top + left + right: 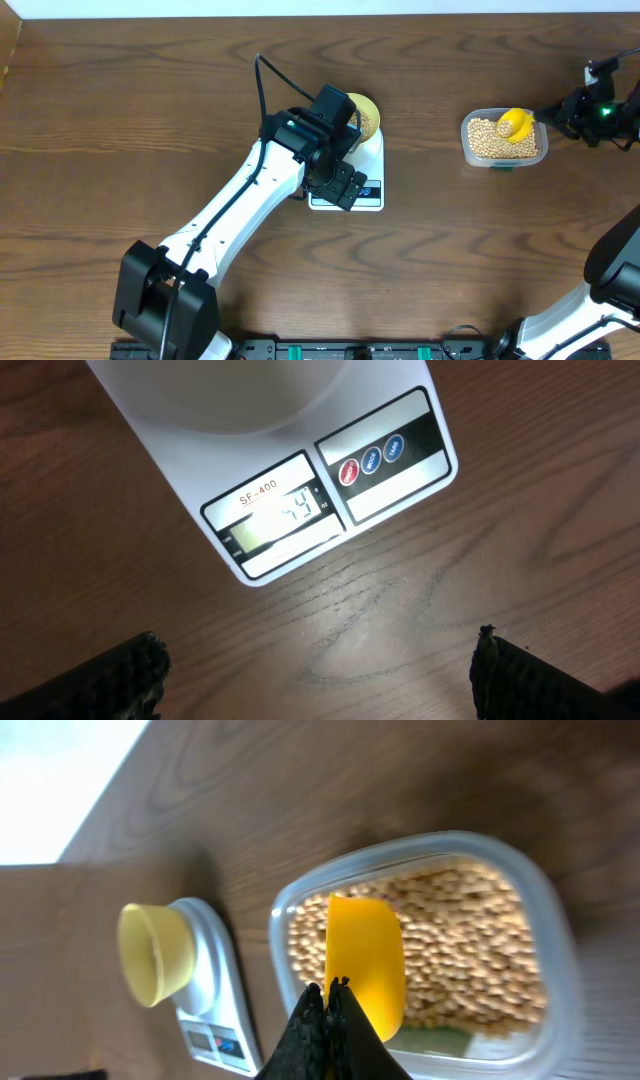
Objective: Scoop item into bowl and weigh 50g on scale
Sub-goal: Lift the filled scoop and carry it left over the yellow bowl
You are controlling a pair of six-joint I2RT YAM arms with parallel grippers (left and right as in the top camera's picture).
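Overhead: wood-grain table (120, 110) under scale (373, 170), perhaps pale wall (300, 6) beyond.

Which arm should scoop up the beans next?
The right arm. The right gripper is shut on the yellow scoop, which sits in the tub of beans. The left gripper hangs open and empty by the scale, away from the tub.

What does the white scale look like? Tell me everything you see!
The white plastic scale is a rounded rectangle lying flat on the brown wooden table. A pale yellow bowl stands on its round platform. Its front has a small lit grey display labelled SF-400, with digits too blurry to read, and one red and two blue round buttons. The open left gripper hangs over the front end without touching it.
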